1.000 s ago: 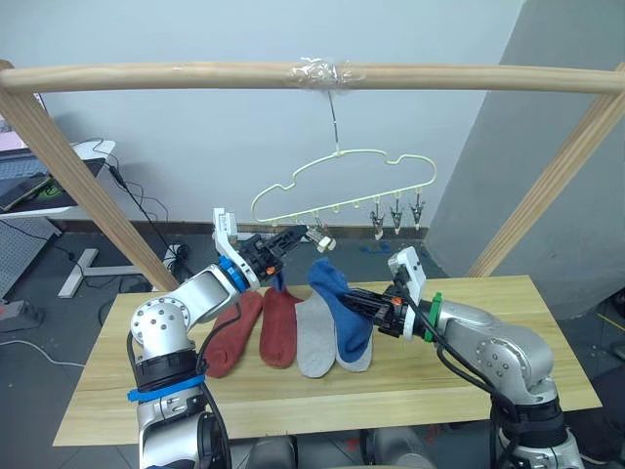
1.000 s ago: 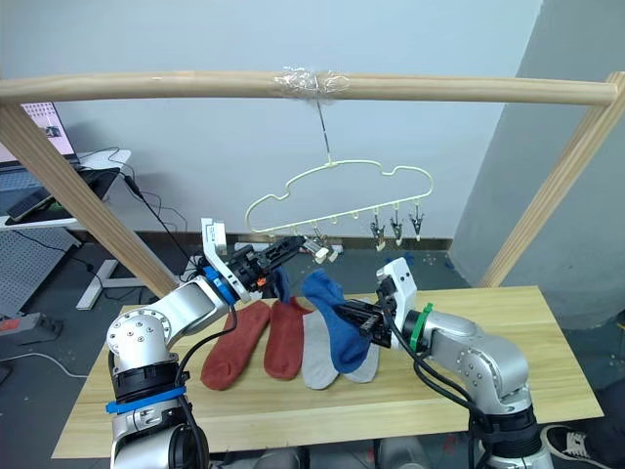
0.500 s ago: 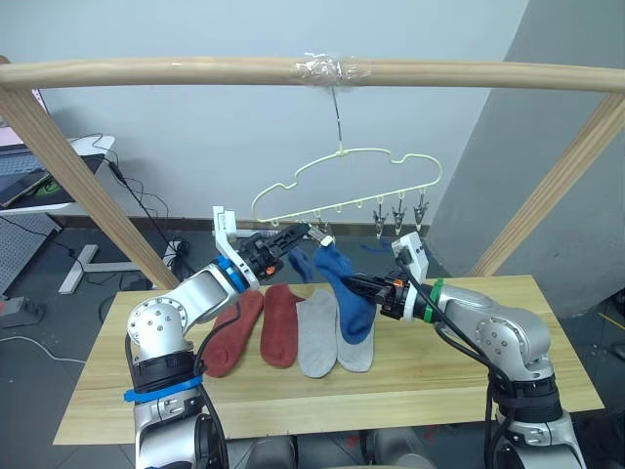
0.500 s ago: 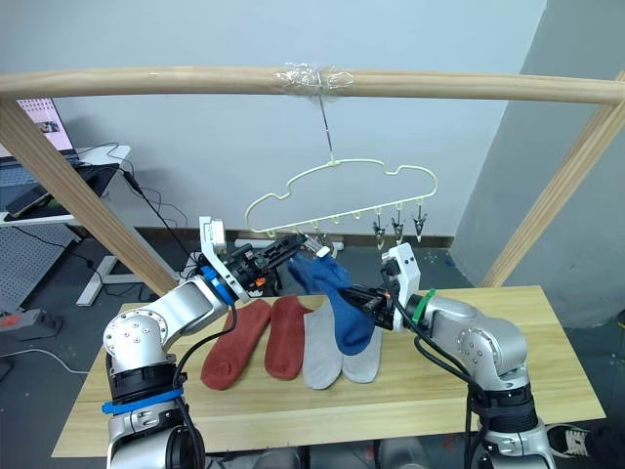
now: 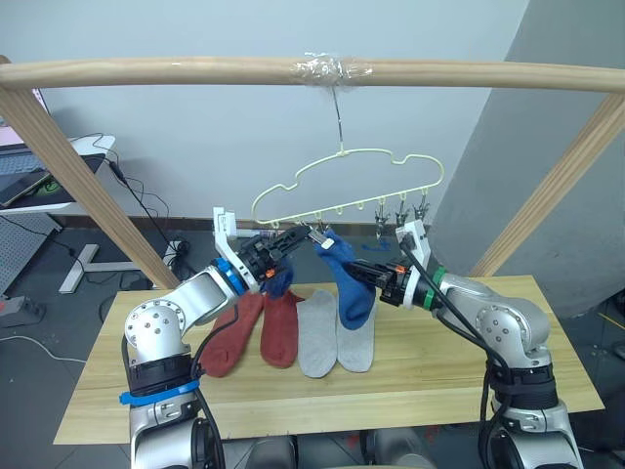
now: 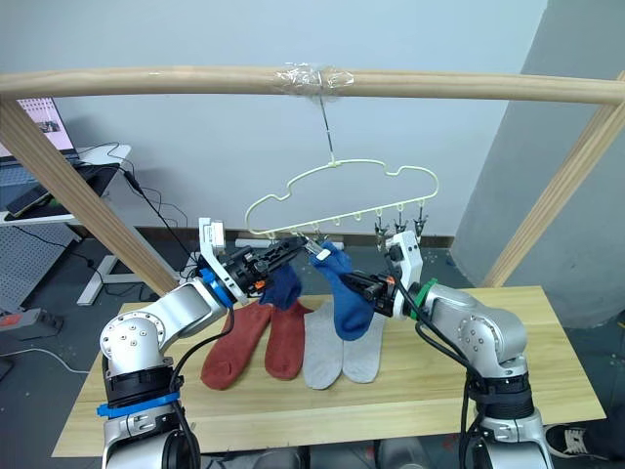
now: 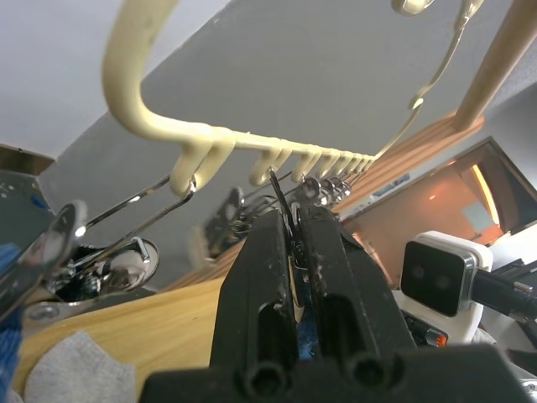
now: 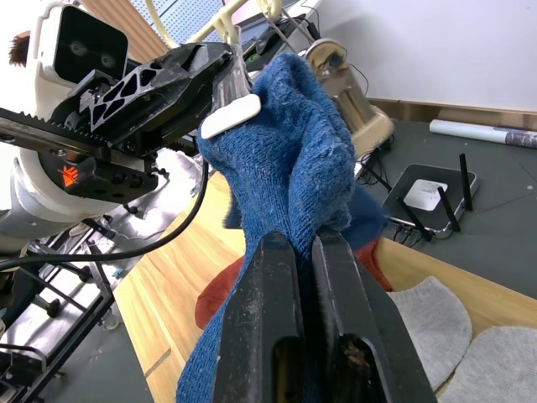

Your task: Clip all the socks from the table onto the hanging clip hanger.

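On the table, toward its left half, four socks lie side by side with their long axes running from the near edge toward the far edge: two rust-red socks on the left, the outer one slanting with its toe toward the near left corner, then two light grey socks lying straight. Above the far edge the left gripper reaches up and rightward, its two fingers pressed together on a metal clip at the left end of the row under the clip hanger; a blue sock hangs just below that gripper, above the red pair. The hanger, pale yellow and wavy, hangs by its hook from a taped spot on a wooden pole, its long axis level and running left to right, with more clips dangling at its right end. The right gripper points leftward, its fingers clamped on a second blue sock, which hangs long-axis down over the grey socks, its upper end bunched right beside the held clip. No writing can be read anywhere. Behind the left corner stand a desk and cables on the floor.
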`<move>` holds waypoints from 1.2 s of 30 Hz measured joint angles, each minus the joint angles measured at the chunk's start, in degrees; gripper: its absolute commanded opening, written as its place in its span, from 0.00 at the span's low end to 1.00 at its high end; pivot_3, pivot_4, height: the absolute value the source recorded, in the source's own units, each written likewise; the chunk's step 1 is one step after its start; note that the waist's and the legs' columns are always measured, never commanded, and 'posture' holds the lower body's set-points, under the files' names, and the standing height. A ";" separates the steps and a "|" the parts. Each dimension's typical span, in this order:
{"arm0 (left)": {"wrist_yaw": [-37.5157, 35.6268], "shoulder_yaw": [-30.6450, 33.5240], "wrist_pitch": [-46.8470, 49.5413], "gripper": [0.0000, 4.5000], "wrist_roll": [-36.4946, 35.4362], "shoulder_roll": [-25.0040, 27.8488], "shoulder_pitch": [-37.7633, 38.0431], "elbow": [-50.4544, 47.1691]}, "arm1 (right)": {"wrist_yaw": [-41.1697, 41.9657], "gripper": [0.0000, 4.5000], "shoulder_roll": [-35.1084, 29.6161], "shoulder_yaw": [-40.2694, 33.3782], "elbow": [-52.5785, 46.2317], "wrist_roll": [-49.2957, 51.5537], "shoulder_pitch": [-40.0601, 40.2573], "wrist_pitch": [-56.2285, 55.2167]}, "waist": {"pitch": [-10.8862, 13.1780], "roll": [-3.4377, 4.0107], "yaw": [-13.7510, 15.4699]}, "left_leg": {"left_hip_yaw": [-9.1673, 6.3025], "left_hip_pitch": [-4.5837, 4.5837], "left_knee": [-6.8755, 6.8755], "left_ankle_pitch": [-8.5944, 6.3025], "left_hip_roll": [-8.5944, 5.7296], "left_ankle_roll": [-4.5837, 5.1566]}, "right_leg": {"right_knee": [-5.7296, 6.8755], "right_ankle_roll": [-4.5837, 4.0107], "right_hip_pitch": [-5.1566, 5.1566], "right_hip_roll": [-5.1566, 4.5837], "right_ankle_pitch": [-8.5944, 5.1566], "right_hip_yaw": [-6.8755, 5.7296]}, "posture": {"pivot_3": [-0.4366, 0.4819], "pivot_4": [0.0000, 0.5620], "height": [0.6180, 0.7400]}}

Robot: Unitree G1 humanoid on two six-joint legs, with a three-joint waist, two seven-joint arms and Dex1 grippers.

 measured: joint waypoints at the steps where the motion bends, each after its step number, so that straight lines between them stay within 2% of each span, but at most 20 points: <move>1: -0.42 -0.27 -0.33 0.06 0.40 0.24 0.02 -0.36 | -0.08 0.00 0.05 0.00 0.00 0.28 0.00 0.01 | 0.01 0.01 0.00 | 0.00 0.00 0.00 0.00 0.00 0.00 | 0.00 0.00 0.00 0.00 0.00 0.00 | 0.38 0.19 1.00; 9: -1.29 -1.52 -3.34 0.62 1.28 0.55 1.23 -1.57 | -0.44 0.00 0.42 1.01 0.00 0.95 0.03 0.04 | 0.01 0.03 0.00 | 0.00 0.00 0.00 0.00 0.00 0.00 | 0.01 0.00 0.00 0.00 0.00 0.00 | 0.40 0.18 1.00; 13: -1.76 -3.96 -4.75 0.90 5.33 2.53 2.03 -2.31 | -1.09 0.00 1.25 3.15 0.00 0.61 0.07 -0.20 | 0.01 0.03 0.00 | 0.00 0.01 -0.02 0.00 0.00 0.00 | 0.01 0.00 -0.01 0.00 0.00 0.01 | 0.40 0.17 1.00; 16: -1.90 -6.42 -7.22 0.90 11.83 5.90 3.13 -4.11 | -1.10 0.00 1.83 6.18 0.01 -0.96 1.01 -1.56 | 0.01 0.03 -0.03 | 0.01 0.01 -0.08 0.00 0.01 0.00 | -0.01 0.00 -0.04 0.01 0.00 0.03 | 0.40 0.17 1.00; 19: -3.56 -8.06 -10.68 0.91 17.04 9.28 6.84 -8.86 | -1.19 0.18 2.93 7.75 1.25 -1.87 1.31 -2.59 | 0.03 0.06 -0.07 | 0.06 0.00 -0.12 0.00 0.02 0.00 | -0.03 -0.05 -0.07 0.00 0.02 0.07 | 0.42 0.16 1.00; 23: -7.16 -8.08 -10.93 0.91 17.85 12.25 9.62 -11.77 | -1.20 0.49 4.06 8.50 4.64 -2.72 1.19 -2.84 | 0.03 0.06 0.30 | 0.02 0.00 -0.11 0.00 0.02 0.00 | -0.01 -0.06 -0.06 -0.01 0.02 0.01 | 0.43 0.15 1.00; 30: -8.38 -7.22 -11.12 0.91 16.54 10.96 9.95 -11.98 | -1.01 0.99 2.89 10.21 7.00 -5.55 1.26 -4.34 | 0.02 0.06 0.48 | 0.03 0.00 -0.08 0.00 0.00 0.00 | 0.01 -0.02 -0.05 -0.04 0.02 0.00 | 0.44 0.14 1.00; 36: -9.45 -9.16 -14.50 0.91 20.24 10.24 11.08 -13.37 | -0.97 0.99 -1.23 10.41 7.01 -11.45 3.12 -11.46 | 0.02 0.06 0.59 | 0.04 -0.02 -0.08 0.00 -0.01 0.00 | -0.03 -0.03 -0.05 -0.05 0.02 0.01 | 0.43 0.13 1.00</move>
